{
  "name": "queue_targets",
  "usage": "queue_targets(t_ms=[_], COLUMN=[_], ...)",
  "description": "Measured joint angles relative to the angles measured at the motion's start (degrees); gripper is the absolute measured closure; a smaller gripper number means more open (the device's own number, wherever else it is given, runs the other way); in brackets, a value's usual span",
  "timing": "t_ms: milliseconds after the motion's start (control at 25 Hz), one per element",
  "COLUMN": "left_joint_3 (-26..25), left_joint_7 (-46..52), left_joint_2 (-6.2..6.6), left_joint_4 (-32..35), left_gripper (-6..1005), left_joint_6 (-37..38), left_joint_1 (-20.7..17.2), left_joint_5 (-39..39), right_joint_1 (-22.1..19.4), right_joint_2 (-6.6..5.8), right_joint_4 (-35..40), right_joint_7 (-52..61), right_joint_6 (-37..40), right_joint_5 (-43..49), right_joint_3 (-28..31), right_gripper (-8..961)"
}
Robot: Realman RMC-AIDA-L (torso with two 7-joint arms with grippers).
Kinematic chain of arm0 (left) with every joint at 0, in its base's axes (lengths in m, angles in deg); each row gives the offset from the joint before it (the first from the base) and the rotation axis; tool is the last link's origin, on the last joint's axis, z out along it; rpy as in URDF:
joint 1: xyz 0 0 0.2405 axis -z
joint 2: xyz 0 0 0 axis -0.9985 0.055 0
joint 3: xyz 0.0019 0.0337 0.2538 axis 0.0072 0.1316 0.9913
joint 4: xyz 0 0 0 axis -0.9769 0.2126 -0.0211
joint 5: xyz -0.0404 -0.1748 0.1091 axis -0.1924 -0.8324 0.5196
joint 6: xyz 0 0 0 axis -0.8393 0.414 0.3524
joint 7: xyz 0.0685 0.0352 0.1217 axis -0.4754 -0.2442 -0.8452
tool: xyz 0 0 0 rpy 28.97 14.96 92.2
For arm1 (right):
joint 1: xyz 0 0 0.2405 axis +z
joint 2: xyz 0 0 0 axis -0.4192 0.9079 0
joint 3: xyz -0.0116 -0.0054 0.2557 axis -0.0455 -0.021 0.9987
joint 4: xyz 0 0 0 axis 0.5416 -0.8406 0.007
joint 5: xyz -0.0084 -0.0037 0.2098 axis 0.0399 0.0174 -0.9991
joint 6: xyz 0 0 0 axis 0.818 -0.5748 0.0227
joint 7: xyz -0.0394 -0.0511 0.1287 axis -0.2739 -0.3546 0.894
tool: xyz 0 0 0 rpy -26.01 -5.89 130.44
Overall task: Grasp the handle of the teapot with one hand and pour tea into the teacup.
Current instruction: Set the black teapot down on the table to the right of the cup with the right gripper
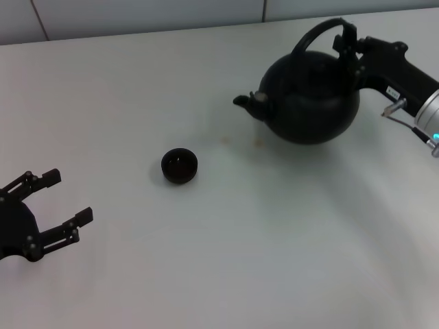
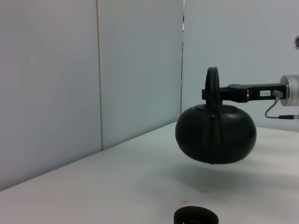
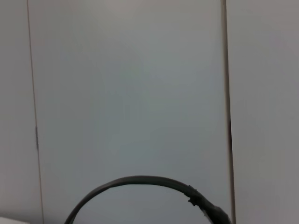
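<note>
The black round teapot (image 1: 310, 97) hangs above the white table at the far right, its spout (image 1: 243, 101) pointing left toward the teacup. My right gripper (image 1: 348, 42) is shut on the arched handle (image 1: 317, 32) near its right end. The left wrist view shows the teapot (image 2: 216, 134) lifted clear of the table, held by the handle (image 2: 213, 88). The small dark teacup (image 1: 180, 166) stands on the table left of and nearer than the teapot; its rim also shows in the left wrist view (image 2: 196, 216). My left gripper (image 1: 65, 199) rests open and empty at the near left.
The white table (image 1: 226, 260) stretches around both objects. Faint stains (image 1: 258, 142) mark the table beside the teapot. A pale panelled wall (image 1: 137, 17) runs behind the table's far edge. The right wrist view shows only the handle's arc (image 3: 140, 182) against the wall.
</note>
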Motion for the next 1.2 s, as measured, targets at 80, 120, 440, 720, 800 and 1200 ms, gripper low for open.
queue_targets(t_ms=[80, 120, 440, 720, 800, 1200], left_joint_3=[0.0, 0.0, 0.0, 0.0, 0.0, 0.0], left_joint_7=[0.0, 0.0, 0.1, 0.1, 0.1, 0.1], left_joint_2=[0.05, 0.05, 0.13, 0.15, 0.15, 0.15], left_joint_4=[0.0, 0.0, 0.1, 0.1, 0.1, 0.1], left_gripper=[138, 138, 138, 138, 138, 138], left_joint_6=[0.1, 0.1, 0.1, 0.1, 0.1, 0.1], left_joint_1=[0.0, 0.1, 0.2, 0.3, 0.3, 0.4], left_joint_5=[0.0, 0.0, 0.2, 0.2, 0.2, 0.1], right_joint_1=[-0.6, -0.6, -1.6, -1.5, -1.5, -1.3], right_joint_2=[0.04, 0.04, 0.12, 0.16, 0.15, 0.02], right_joint_4=[-1.2, -1.2, -2.4, -3.3, -3.4, -4.3], right_joint_7=[-1.6, -1.6, -3.7, -4.1, -4.1, -4.1], right_joint_6=[0.8, 0.8, 2.4, 2.4, 2.4, 1.9], right_joint_5=[0.0, 0.0, 0.0, 0.0, 0.0, 0.0], right_joint_3=[0.4, 0.4, 1.6, 1.7, 1.7, 1.7], right_gripper=[843, 842, 840, 838, 837, 834])
